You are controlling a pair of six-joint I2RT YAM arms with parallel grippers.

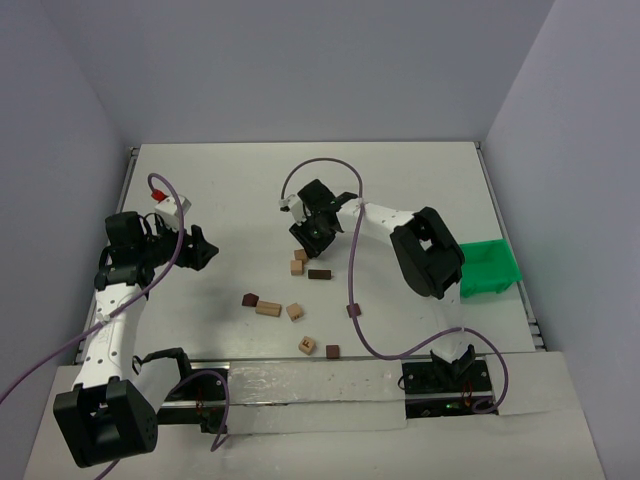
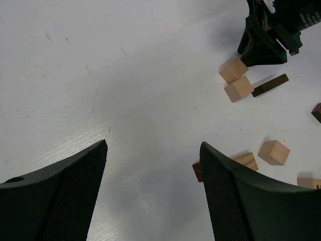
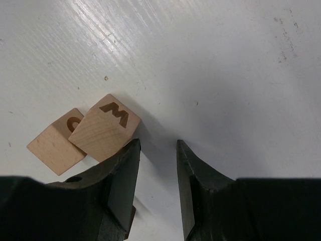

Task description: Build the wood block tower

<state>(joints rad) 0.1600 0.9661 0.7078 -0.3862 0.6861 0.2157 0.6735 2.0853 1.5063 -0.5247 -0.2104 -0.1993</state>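
Loose wooden blocks lie flat on the white table, none stacked. Two tan cubes (image 1: 299, 261) touch each other; one bears an M (image 3: 105, 128), the other (image 3: 54, 142) sits at its left. A dark brick (image 1: 319, 273) lies beside them. My right gripper (image 3: 156, 143) hangs just right of the M cube, open by a narrow gap with nothing in it. My left gripper (image 2: 153, 145) is wide open over bare table at the left (image 1: 200, 248). A dark block (image 2: 197, 169) and a tan brick (image 2: 246, 160) show past its right finger.
More blocks are scattered nearer the arm bases: a tan cube (image 1: 295, 311), another tan cube (image 1: 308, 345), a dark cube (image 1: 332, 351) and a small dark piece (image 1: 352, 310). A green bin (image 1: 487, 268) stands at the table's right edge. Purple cables loop above the table.
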